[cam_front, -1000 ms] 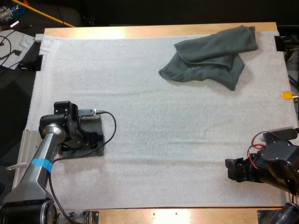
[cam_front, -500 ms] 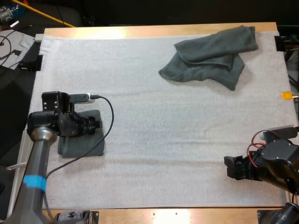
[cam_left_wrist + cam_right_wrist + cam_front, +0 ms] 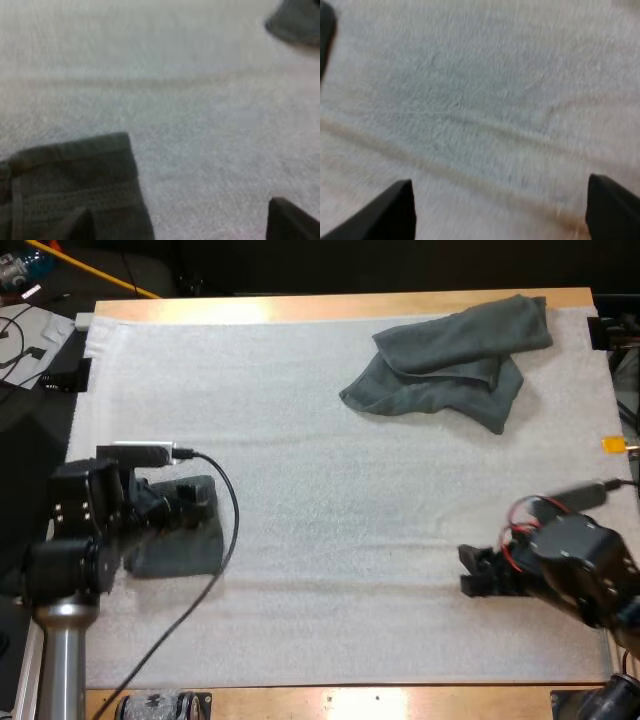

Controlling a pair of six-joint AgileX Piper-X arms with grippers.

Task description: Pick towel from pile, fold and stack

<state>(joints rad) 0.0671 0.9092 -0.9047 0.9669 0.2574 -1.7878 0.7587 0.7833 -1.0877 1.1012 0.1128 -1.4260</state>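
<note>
- Currently left gripper (image 3: 190,508) is spread wide, holding nothing, over the folded towel (image 3: 185,545) near the mat's (image 3: 330,490) left edge.
- Also wide and empty: right gripper (image 3: 472,572), over bare mat by the right edge.
- Far right corner: crumpled towel (image 3: 450,360).
- Risk: 1 left finger hangs over the fold, and a low pull-away could snag and open it.
- Left wrist view gives the finger gap; in the high view the arm's body blocks it.

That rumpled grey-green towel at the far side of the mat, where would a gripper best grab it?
Probably the pointed corner of the crumpled towel that juts out over the white mat: it lies thin and clear of the bunched folds. The right gripper, fingers open, is nearer and could drop on it from the near side.
</note>
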